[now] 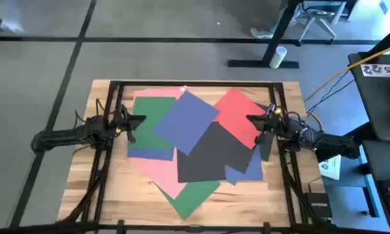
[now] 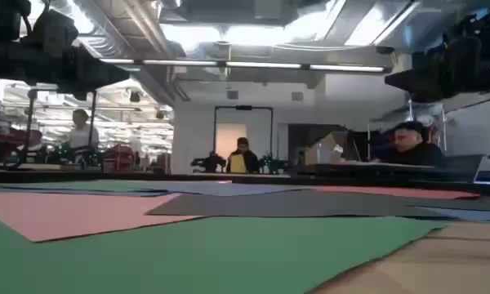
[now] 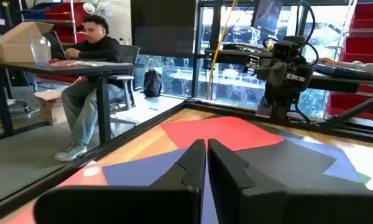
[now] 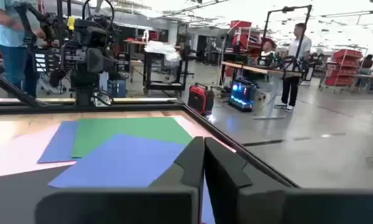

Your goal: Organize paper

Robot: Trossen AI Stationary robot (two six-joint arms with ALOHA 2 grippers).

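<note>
A workshop floor with desks and seated people surrounds the wooden table, where the paper lies in a loose overlapping heap at the centre. The left gripper sits at the heap's 9 o'clock edge beside the green sheet; its fingers are pressed together, holding nothing. The right gripper sits at 3 o'clock over the red sheet, also closed and empty. The black sheet hides most of a blue one beneath; lower pink and green sheets show only as corners.
</note>
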